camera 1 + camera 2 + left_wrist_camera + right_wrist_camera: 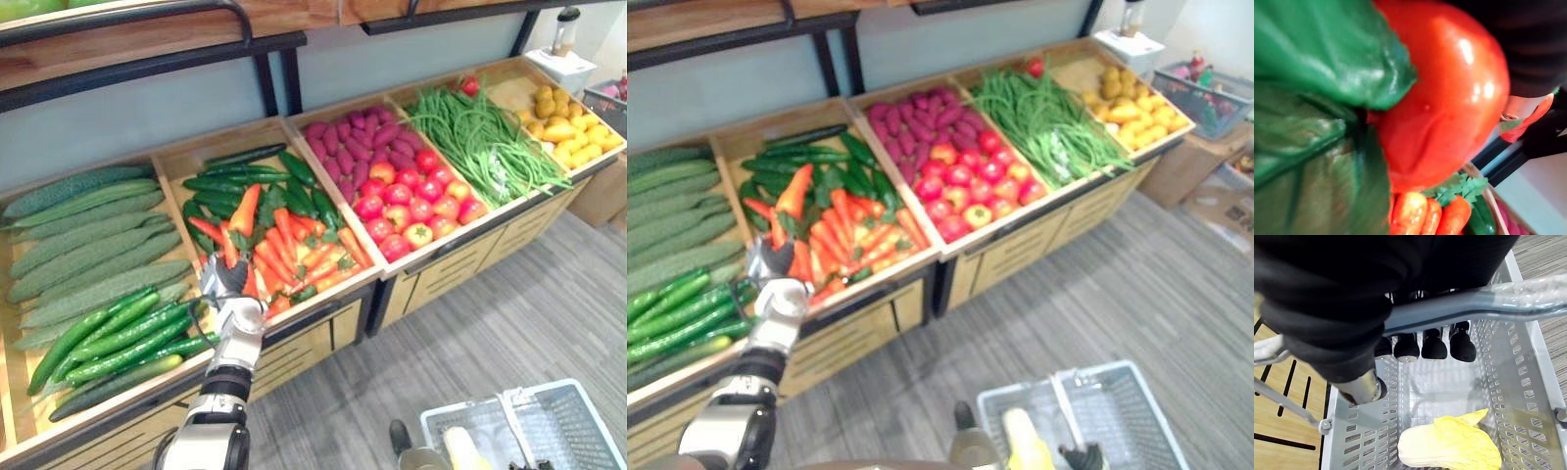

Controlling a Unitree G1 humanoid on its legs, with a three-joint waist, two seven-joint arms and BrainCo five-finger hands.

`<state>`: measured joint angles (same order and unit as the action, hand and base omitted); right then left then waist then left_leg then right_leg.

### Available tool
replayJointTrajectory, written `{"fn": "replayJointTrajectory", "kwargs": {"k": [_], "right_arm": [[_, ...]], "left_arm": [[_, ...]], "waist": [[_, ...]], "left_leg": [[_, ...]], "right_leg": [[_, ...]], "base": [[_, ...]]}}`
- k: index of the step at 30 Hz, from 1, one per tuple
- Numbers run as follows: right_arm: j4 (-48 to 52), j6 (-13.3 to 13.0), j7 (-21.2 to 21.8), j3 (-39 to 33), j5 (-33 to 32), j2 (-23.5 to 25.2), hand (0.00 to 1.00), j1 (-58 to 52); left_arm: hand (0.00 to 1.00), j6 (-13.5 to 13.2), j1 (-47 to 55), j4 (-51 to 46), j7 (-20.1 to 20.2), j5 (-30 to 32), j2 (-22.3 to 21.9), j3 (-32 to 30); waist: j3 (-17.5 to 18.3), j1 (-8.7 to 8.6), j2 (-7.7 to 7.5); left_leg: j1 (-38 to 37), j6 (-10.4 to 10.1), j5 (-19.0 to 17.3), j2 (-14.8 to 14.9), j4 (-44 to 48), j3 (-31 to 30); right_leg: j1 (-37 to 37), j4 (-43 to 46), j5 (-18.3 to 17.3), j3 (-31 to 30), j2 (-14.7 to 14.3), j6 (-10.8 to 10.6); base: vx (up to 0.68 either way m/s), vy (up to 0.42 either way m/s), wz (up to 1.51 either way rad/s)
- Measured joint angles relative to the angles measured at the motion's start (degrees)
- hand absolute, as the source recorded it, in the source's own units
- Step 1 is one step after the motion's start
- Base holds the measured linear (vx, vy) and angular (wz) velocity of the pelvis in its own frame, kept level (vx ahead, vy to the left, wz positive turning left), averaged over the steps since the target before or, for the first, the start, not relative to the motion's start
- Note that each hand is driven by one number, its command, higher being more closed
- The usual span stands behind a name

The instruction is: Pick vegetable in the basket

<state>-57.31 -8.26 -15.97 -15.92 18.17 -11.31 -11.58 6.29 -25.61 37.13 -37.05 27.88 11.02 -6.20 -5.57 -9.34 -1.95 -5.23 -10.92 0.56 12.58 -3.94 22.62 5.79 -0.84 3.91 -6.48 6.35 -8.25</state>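
In the left eye view, a row of wooden bins (220, 140) is seen running from eight o'clock up to two o'clock. Their front edges are turned toward the grey plank floor (509, 313), which lies open from three to six o'clock. The bins are overhung at twelve o'clock by a black-framed shelf (147, 44). The left robot hand (225, 284) is placed at eight o'clock over the front of the bin of carrots (294, 250), just inside its front lip, with cucumbers (118, 333) just beside it at nine o'clock. Whether this hand is spread or closed cannot be told. The carrots are laid with their long axes from about eleven to five o'clock.

In the right eye view, the grey basket (1117, 392) is seen at five o'clock, well apart from the bins, with a pale yellow cabbage (1024, 441) inside it.

In the left wrist view, a glossy red vegetable (1449, 98) is seen very close, with green leaves (1317, 58) lying against it and carrots beyond. Its long axis cannot be told.

In the right wrist view, the right robot hand (1434, 346) is curled round the basket handle (1488, 303), its dark tips hooked over the bar. The cabbage is seen lying on the basket's bottom, with room left around it.
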Motion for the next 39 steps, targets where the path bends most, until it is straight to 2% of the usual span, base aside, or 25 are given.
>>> {"fn": "replayJointTrajectory", "kwargs": {"k": [8,13,19,23,33,39], "right_arm": [[0.05,0.36,0.02,-2.38,0.00,0.45,1.00,0.04],[0.14,0.53,0.08,-4.00,0.04,0.23,1.00,0.35],[0.26,0.56,0.21,-4.05,1.91,-2.38,1.00,1.39],[0.68,0.57,0.38,-4.06,2.28,-5.15,1.00,2.09],[0.69,0.56,2.39,-3.94,4.65,-11.71,1.00,4.32],[0.68,0.54,2.57,-3.83,6.53,-14.28,1.00,5.65]], "left_arm": [[1.00,-0.14,1.45,-7.75,-0.15,2.48,-0.04,3.12],[1.00,-1.33,3.51,-12.08,1.33,2.78,-0.03,4.65],[1.00,-2.74,7.34,-17.00,2.70,4.88,0.47,6.45],[1.00,-4.99,11.28,-22.45,4.53,5.02,1.01,7.80],[1.00,-10.92,17.53,-30.03,8.76,7.16,6.26,10.67],[1.00,-12.79,19.26,-30.93,11.03,7.04,7.94,12.69]], "waist": [[0.47,0.94,-0.29],[0.55,1.75,-0.15],[1.18,1.96,0.44],[1.54,2.33,1.01],[2.04,3.31,1.76],[2.16,3.29,1.83]], "left_leg": [[0.04,0.02,0.17,-0.10,-0.22,-0.86],[0.14,0.11,0.23,-0.51,-0.46,-1.32],[0.14,0.41,0.21,-1.49,-0.46,-1.83],[0.27,0.63,0.13,-1.81,-0.46,-2.36],[0.56,0.75,0.05,-1.88,-0.43,-2.62],[0.44,0.82,-0.09,-1.87,0.07,-2.57]], "right_leg": [[-0.36,-0.07,0.00,0.67,0.11,0.00],[-0.57,-0.30,0.00,1.12,0.53,-0.01],[-0.90,-0.37,-0.08,1.47,1.63,-0.16],[-1.00,-0.30,-0.19,1.84,2.00,-0.43],[-0.86,-0.30,-0.24,2.00,2.05,-0.50],[-0.98,-0.09,-0.24,1.75,2.05,-0.49]], "base": [[0.01,-0.007,0.03],[0.01,-0.001,0.04],[-0.01,0.009,0.05],[-0.01,-0.003,0.05],[0.00,-0.002,0.01],[0.00,-0.002,-0.01]]}}
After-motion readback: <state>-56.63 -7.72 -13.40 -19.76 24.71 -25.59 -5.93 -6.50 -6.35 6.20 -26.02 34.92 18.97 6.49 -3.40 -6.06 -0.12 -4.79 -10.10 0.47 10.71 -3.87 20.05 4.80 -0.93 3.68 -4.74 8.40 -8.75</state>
